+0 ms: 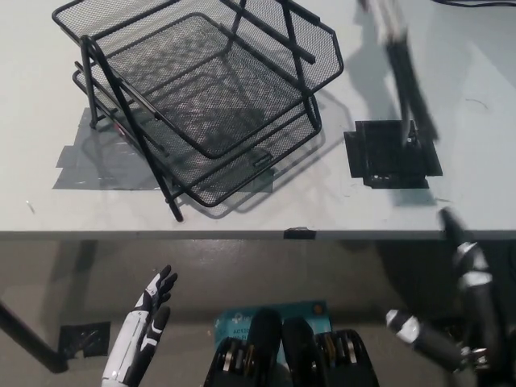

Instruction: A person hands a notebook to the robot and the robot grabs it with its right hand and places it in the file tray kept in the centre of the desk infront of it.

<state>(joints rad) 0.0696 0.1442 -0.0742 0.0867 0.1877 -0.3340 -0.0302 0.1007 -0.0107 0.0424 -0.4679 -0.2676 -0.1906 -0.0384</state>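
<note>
Black mesh file tray [242,153] sits empty — we see a notebook now. Our right hand [459,310] is moving, fingers spread, holding nothing; left hand [149,318] rests open — everything remains.

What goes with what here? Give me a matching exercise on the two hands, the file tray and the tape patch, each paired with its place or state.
Things:
1. left hand
2. right hand
3. file tray
4. grey tape patch

Places or states:
A. black wire mesh, stacked tiers, nothing inside, on the desk
B. flat on the desk, partly under the tray's left side
C. white, fingers apart, below the desk edge at lower left
D. black, fingers apart, holding nothing, at lower right

Pairs: 1-C, 2-D, 3-A, 4-B
</note>
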